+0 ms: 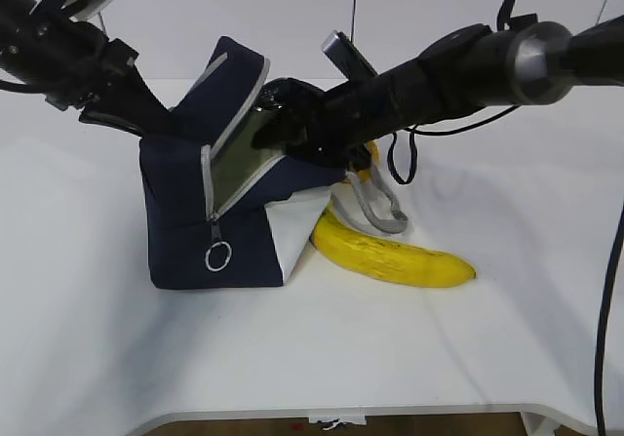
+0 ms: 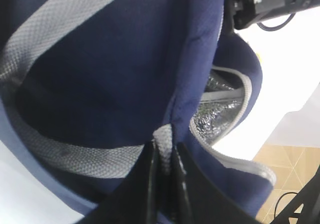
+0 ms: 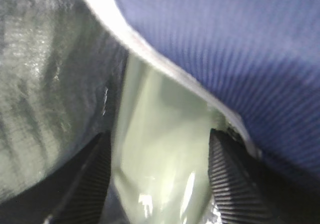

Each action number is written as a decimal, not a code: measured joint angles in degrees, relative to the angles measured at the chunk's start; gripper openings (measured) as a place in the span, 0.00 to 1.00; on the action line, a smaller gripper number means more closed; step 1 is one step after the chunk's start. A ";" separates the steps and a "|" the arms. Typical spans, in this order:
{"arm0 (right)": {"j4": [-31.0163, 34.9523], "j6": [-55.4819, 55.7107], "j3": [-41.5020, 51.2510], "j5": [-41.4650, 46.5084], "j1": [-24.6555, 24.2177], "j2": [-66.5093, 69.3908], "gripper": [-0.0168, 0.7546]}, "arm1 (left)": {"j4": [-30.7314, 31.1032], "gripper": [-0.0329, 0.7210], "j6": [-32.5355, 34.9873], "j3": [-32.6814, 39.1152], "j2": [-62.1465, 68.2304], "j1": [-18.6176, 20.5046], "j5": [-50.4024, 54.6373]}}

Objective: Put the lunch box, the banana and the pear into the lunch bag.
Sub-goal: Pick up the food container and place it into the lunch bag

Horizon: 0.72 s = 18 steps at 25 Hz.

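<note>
The navy lunch bag (image 1: 185, 221) lies tipped on the white table with its zipped mouth held open. My left gripper (image 2: 164, 151) is shut on a grey webbing strip at the edge of the bag's flap (image 2: 115, 73). My right gripper (image 1: 278, 134) reaches into the mouth. The sage-green lunch box (image 3: 160, 134) sits blurred between its ribbed fingers (image 3: 227, 184), and a thin dark gap shows beside the left finger. The banana (image 1: 390, 256) lies on the table to the right of the bag. A small yellow patch (image 1: 370, 153) shows behind the right arm; I cannot tell if it is the pear.
A grey handle loop (image 1: 375, 212) trails from the bag over the banana's near end. The zipper's ring pull (image 1: 217, 256) hangs on the bag's front. Silver lining (image 2: 220, 114) shows inside the bag. The table's front edge (image 1: 341, 412) runs along the bottom.
</note>
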 joint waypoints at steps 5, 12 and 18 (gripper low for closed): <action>0.43 0.00 -0.22 2.76 0.00 0.00 0.62 | 0.00 0.06 0.00 0.00 0.00 0.00 0.00; -4.02 0.00 -0.22 4.93 0.00 -0.98 0.64 | 0.00 0.06 0.00 0.00 0.00 0.00 0.26; -10.25 0.00 -0.22 5.83 0.00 -4.63 0.64 | 0.00 0.06 0.00 0.00 0.00 0.00 0.30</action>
